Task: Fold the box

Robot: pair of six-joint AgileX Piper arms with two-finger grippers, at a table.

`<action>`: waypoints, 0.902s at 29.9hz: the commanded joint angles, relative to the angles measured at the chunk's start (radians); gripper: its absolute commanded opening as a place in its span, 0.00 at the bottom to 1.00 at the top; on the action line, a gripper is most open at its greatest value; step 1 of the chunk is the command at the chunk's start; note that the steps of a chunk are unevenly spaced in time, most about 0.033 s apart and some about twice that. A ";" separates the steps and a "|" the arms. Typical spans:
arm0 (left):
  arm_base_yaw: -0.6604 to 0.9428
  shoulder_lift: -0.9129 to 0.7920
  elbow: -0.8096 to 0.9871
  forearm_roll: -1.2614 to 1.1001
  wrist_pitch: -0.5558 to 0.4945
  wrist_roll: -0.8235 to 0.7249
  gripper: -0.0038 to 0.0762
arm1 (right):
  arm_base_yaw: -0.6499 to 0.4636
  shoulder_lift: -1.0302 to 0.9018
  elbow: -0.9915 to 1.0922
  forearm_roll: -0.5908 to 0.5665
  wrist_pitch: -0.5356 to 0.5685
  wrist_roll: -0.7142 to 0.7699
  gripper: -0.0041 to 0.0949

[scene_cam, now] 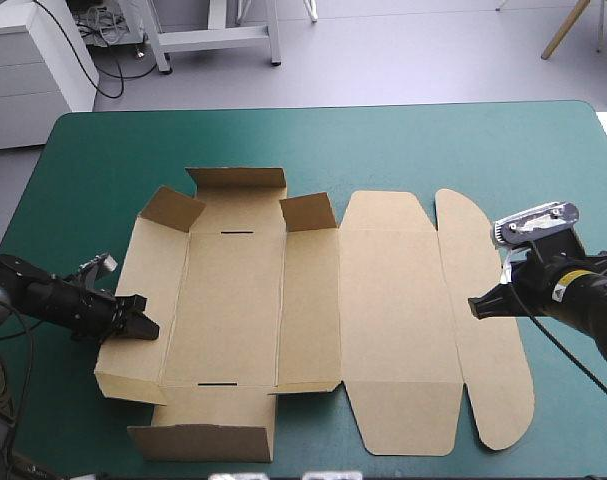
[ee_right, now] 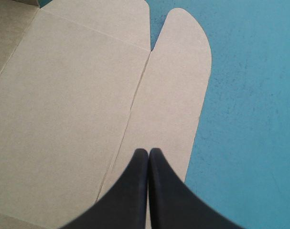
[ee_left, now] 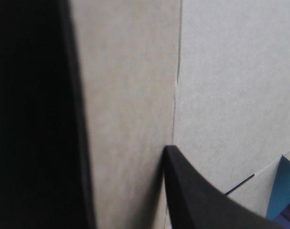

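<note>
Left gripper [scene_cam: 146,327]: at the left end of the box [scene_cam: 313,300], tips pointing in toward its middle. In the left wrist view the left wall [scene_cam: 143,300] runs between the two black fingers [ee_left: 192,195]. One fingertip lies right at the crease where wall meets floor, and the other is a dark mass on the wall's far face. I read this as still closing on the box, not yet clamped. The wall tilts up off the cover.

Right gripper [ee_right: 148,151]: fingers pressed together into one point, holding nothing. It is over the rounded end flap [scene_cam: 483,330] at the box's right end. It does not touch the board.

Box: lies lengthwise across the middle of the teal-green cover [scene_cam: 383,140], mostly flat.
- Raised: two small corner tabs [scene_cam: 173,208] on the far side, the far flap [scene_cam: 236,180] between them, and the near flap [scene_cam: 203,440] at the table's near edge.
- Two thin slots [scene_cam: 237,233] in the floor panel, one toward the far crease and one toward the near.
- The lid panel [scene_cam: 388,310] and rounded end flap lie flat.
</note>
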 commanded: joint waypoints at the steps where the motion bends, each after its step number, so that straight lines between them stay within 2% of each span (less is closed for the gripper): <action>1: -0.013 -0.017 0.001 -0.020 0.031 -0.022 0.10 | -0.006 -0.010 -0.024 -0.008 -0.053 -0.008 0.02; 3: -0.013 -0.017 0.001 -0.034 0.029 -0.019 0.04 | -0.006 -0.010 -0.024 -0.008 -0.053 -0.008 0.02; 17: -0.064 -0.050 -0.025 -0.100 0.074 0.065 0.04 | -0.006 -0.010 -0.024 -0.020 -0.059 -0.008 0.02; 22: -0.163 -0.074 -0.123 -0.073 0.088 0.051 0.04 | -0.006 -0.010 -0.024 -0.020 -0.070 -0.004 0.02; 27: -0.302 -0.078 -0.332 0.000 0.088 -0.018 0.04 | -0.006 -0.010 -0.024 -0.020 -0.070 -0.004 0.02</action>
